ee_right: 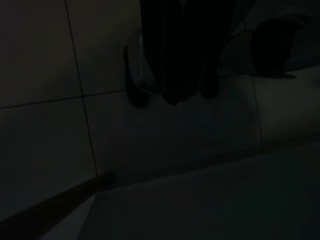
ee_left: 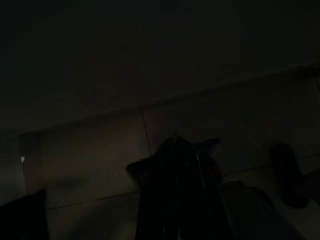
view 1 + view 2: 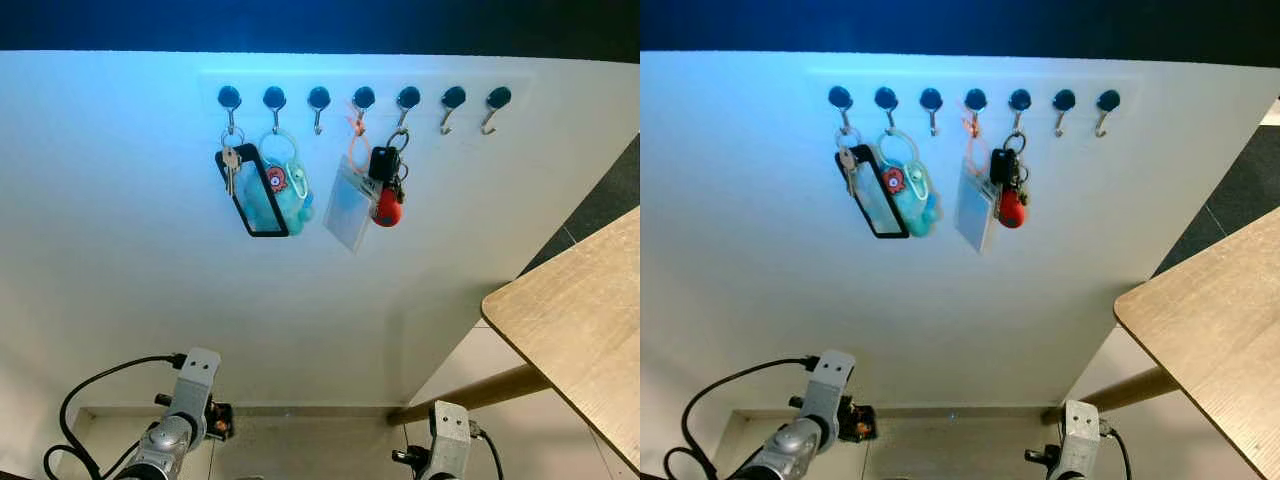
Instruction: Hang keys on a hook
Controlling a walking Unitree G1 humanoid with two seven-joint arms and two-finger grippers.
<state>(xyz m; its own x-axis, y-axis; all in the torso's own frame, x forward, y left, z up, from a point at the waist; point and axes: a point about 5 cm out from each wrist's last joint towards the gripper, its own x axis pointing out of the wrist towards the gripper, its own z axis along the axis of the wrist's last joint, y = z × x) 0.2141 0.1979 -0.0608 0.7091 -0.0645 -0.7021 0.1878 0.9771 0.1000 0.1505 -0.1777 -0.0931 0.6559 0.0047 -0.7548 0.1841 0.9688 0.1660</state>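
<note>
Keys (image 3: 231, 165) hang on leftmost hook (image 3: 230, 99); both arms low, idle; claw opening indeterminate. Task appears complete.

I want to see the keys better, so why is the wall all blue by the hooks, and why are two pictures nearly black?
Left eye view: a bluish glow falls on the wall around the hooks and fades lower down; the keys stay sharp. Left wrist view: very dark, just faint floor tiles. Right wrist view: equally dark, tile lines barely visible.
</note>
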